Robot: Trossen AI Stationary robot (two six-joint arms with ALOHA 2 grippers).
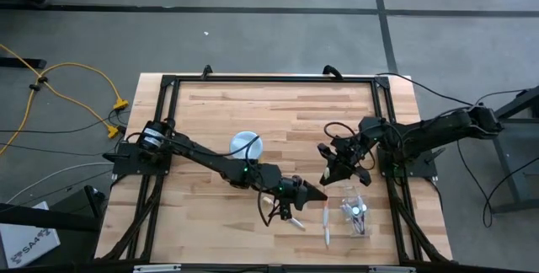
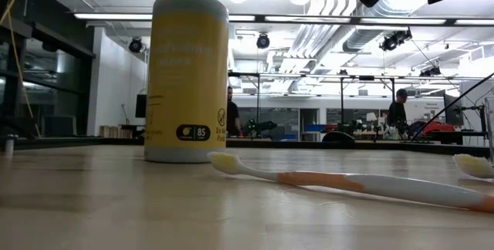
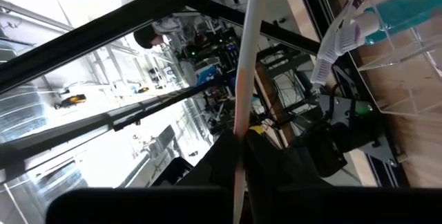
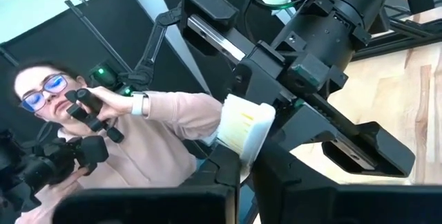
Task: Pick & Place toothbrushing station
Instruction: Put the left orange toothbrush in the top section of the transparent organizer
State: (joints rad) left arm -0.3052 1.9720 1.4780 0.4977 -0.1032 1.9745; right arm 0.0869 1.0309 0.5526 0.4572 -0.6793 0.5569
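- Grips a pale-handled toothbrush point(image 3: 245, 79) in the left tool point(image 1: 305, 193), clenched high on the handle, with the long shaft running straight out past the fingers.
- Grips the same toothbrush point(image 4: 245, 128) in the right tool point(image 1: 338, 168), clenched just under the bristled head, which stands up above the fingers.
- Places the clear holder cup point(image 1: 355, 210) at the near right of the tabletop point(image 1: 210, 104), with something teal and a brush head already inside it in the left wrist view.
- Finds the cup to the right of the left tool and slightly nearer, and just on the near side of the right tool.
- Puts both tools close to the cup, the left one looking a shade closer, so probably a short drop toward the near edge for that arm.
- Hinges on axis: looks to need the handle tipped upright over the cup's mouth before letting go. Cannot tell from here how far off vertical the brush is.
- Leaves one loose toothbrush point(image 1: 327, 221) flat on the tabletop between the left tool and the cup, its length running near to far.
- Keeps the yellow wipes canister point(image 2: 189, 76) well clear, far and left of both tools.
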